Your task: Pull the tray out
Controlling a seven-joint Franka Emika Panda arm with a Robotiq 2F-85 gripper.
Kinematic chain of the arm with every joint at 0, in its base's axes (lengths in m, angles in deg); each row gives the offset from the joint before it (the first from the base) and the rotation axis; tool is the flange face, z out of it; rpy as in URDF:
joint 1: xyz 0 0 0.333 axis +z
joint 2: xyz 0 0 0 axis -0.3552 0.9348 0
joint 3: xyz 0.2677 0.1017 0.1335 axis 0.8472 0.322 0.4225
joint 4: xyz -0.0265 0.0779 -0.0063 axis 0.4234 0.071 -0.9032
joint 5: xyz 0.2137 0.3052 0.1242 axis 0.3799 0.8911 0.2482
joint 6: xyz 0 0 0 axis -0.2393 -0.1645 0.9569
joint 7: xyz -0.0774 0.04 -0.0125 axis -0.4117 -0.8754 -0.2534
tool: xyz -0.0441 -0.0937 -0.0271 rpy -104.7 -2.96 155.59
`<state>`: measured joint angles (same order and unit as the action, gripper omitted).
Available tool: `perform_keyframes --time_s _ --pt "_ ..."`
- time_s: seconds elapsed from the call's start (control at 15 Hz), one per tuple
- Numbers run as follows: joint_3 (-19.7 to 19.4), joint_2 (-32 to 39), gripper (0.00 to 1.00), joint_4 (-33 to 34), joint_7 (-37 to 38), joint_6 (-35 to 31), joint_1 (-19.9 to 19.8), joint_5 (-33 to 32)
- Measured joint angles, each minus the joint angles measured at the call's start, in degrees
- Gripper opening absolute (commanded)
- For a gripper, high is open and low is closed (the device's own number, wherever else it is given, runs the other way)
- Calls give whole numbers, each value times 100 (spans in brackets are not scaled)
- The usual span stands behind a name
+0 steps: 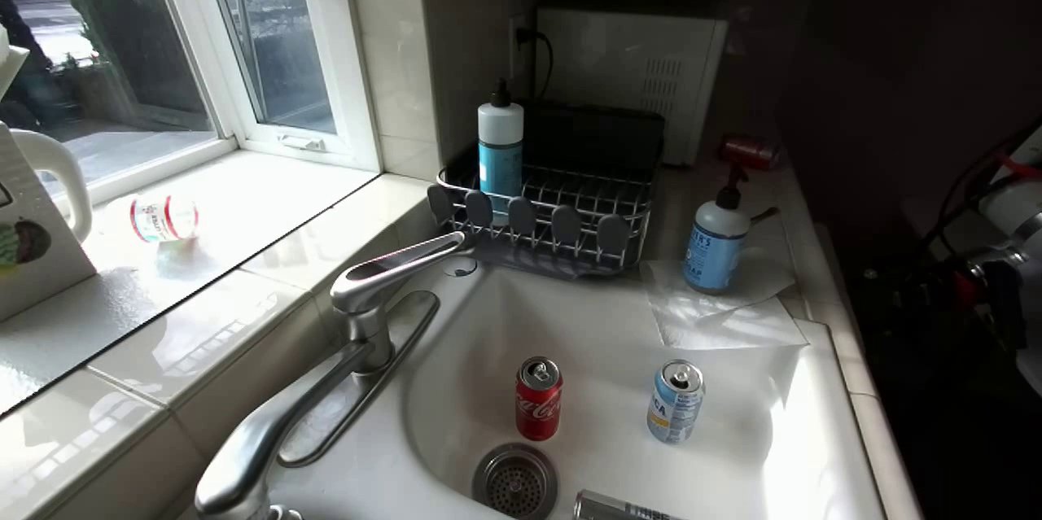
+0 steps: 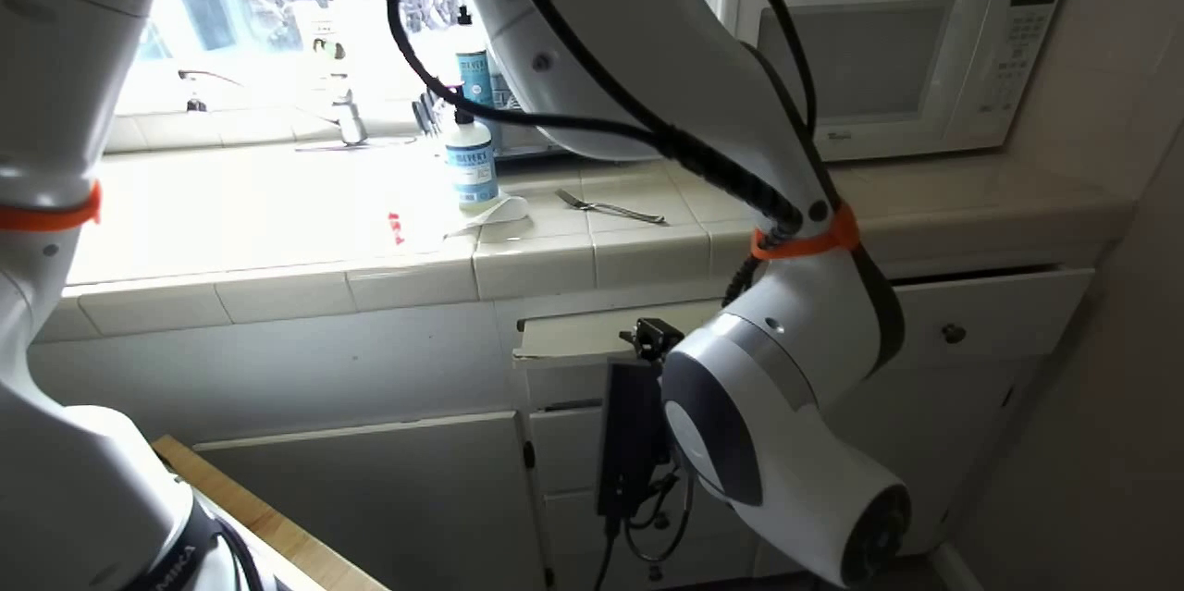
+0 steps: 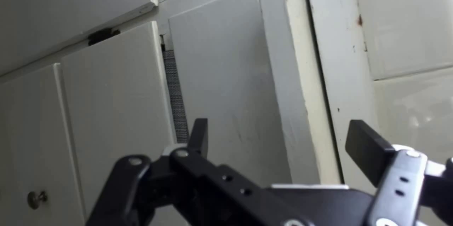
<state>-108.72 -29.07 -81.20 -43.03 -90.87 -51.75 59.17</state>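
The tray [image 2: 592, 332] is a thin, pale slab that sticks out a little from under the counter edge in an exterior view. In the wrist view the tray [image 3: 311, 113] shows as a cream top strip with a grey, worn front edge. A dark slot runs along its upper side. My gripper [image 3: 278, 132] is open and empty in front of the cabinet. In the wrist view one finger lies on each side of the tray's edge, and no contact shows. In an exterior view part of the gripper shows beside the wrist, at the tray. In the other exterior view the tray is not visible.
Cabinet drawers [image 2: 569, 452] lie below the tray, and a tiled counter edge [image 2: 536, 267] runs above it. A fork [image 2: 610, 207] and a soap bottle [image 2: 472, 170] are on the counter. The sink [image 1: 602, 300] holds cans. A microwave [image 2: 869, 64] stands further along.
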Motion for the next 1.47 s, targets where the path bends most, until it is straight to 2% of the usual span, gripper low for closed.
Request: perform_keyframes --time_s 0.27,0.8,1.2,1.47 --pt "215 768 100 815 404 1399 -539 -21" --pt "234 840 100 885 356 1477 -563 -23" --pt "403 887 100 1017 -972 2204 -585 -442" --pt "435 1134 100 1212 -1791 2286 -604 -641"
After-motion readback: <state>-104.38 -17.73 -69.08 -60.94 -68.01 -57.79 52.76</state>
